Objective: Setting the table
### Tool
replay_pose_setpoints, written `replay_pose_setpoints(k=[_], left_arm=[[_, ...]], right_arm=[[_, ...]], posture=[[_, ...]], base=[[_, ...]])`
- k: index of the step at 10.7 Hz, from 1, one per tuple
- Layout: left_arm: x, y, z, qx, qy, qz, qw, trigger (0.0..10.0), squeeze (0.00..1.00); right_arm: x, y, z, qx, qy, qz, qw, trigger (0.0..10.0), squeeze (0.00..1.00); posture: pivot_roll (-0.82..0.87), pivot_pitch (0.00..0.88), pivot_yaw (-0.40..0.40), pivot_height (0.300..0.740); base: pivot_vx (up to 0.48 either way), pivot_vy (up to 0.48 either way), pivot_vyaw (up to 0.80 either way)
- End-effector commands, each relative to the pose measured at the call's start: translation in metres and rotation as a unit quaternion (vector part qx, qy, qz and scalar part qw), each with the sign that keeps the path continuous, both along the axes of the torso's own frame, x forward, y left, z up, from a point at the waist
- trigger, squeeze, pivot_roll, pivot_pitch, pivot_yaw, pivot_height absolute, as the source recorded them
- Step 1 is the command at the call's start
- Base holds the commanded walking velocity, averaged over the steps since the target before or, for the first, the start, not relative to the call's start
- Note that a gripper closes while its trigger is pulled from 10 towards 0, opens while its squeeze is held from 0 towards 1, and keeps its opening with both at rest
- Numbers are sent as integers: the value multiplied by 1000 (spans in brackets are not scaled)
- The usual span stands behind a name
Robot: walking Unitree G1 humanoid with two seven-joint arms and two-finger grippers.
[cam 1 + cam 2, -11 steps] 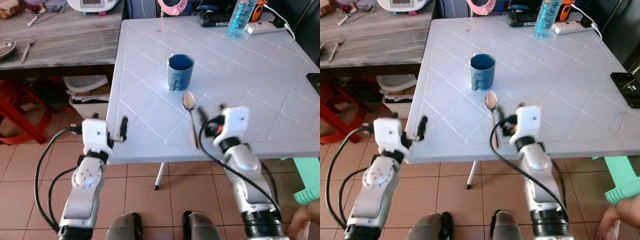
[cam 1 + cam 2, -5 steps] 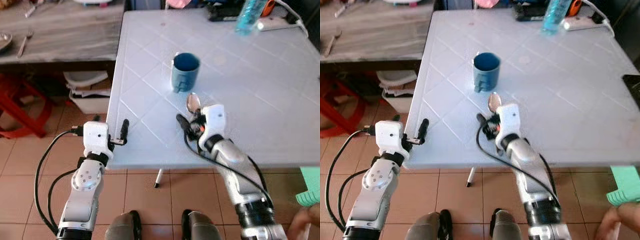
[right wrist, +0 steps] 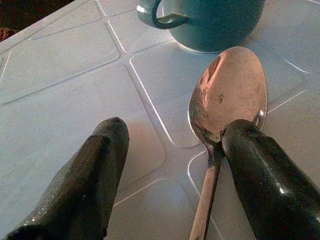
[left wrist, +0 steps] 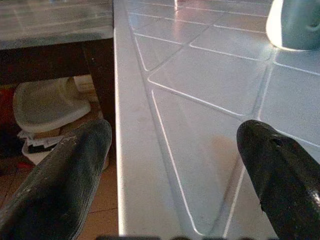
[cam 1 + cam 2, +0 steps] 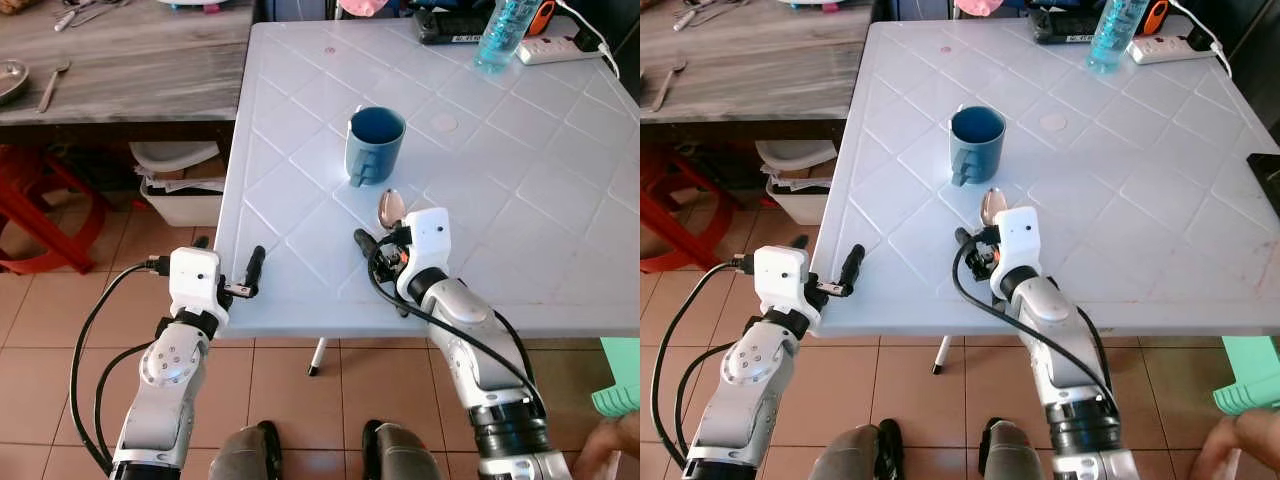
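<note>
Spoon (image 3: 227, 95) lying flat on the white table (image 5: 520, 200), bowl toward the blue mug (image 5: 375, 145) and handle running back toward the table's near edge. Mug upright just beyond the spoon's bowl, close to it but apart, handle turned toward the robot.

Right gripper (image 5: 385, 245) low over the table at the spoon, jaws open. In the right wrist view one finger (image 3: 265, 180) sits against the neck of the spoon, apparently touching it, though contact cannot be confirmed; the other finger (image 3: 85, 185) stands well to the side over bare table, so the spoon lies at one side of the gap, not gripped.

Left gripper (image 5: 235, 275) at the table's near left edge, jaws open, one finger over the tabletop and the other outside the edge, above the floor.

Far side of the table: clear blue bottle (image 5: 505, 30), white power strip (image 5: 565, 48). Wooden counter (image 5: 130, 60) to the left, a white bin (image 5: 180, 185) beneath it. Tiled floor (image 5: 300, 400) below.
</note>
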State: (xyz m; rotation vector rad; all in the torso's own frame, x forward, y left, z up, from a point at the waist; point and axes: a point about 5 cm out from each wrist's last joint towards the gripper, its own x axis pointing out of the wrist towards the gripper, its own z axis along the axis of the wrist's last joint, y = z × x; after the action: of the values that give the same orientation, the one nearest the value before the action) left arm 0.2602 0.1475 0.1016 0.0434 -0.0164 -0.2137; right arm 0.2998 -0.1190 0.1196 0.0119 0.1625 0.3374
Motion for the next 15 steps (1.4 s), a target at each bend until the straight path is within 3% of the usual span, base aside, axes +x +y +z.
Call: replay_pose_setpoints(k=[1, 3, 5, 7, 11, 12, 13, 15], left_arm=[[-2, 4, 0, 3, 4, -1, 1000, 10000, 0], [-2, 5, 2, -3, 4, -10, 1000, 10000, 0], [-7, -8, 8, -40, 2, -95, 995, 10000, 0], [-16, -17, 11, -34, 1, -173, 984, 10000, 0], [-19, -19, 8, -30, 12, -210, 977, 10000, 0], [-22, -20, 6, -28, 16, -225, 974, 10000, 0], [-23, -21, 5, -29, 17, -229, 973, 10000, 0], [-24, -22, 5, -32, 15, -233, 972, 10000, 0]], right_arm=[[-3, -3, -2, 0, 15, -16, 1000, 10000, 0], [-7, -5, 10, 8, 2, -27, 1000, 10000, 0], [-15, -11, 21, 14, -34, -49, 998, 10000, 0], [-22, -16, 18, 19, 6, -62, 998, 10000, 0], [-29, -13, 5, 48, 73, -67, 994, 10000, 0], [-30, -14, -3, 36, 107, -59, 992, 2667, 0], [-28, -18, -6, 21, 118, -61, 991, 0, 0], [-22, -31, -17, -8, 157, -56, 986, 0, 0]], posture=[[-43, 186, 37, 740], [-43, 188, 34, 740], [-51, 188, 33, 740], [-53, 190, 31, 740], [-65, 194, 24, 740], [-66, 194, 22, 740], [-67, 195, 19, 740], [-70, 196, 15, 740]], base=[[0, 0, 0], [0, 0, 0], [0, 0, 0], [0, 0, 0], [0, 0, 0], [0, 0, 0], [0, 0, 0], [0, 0, 0]])
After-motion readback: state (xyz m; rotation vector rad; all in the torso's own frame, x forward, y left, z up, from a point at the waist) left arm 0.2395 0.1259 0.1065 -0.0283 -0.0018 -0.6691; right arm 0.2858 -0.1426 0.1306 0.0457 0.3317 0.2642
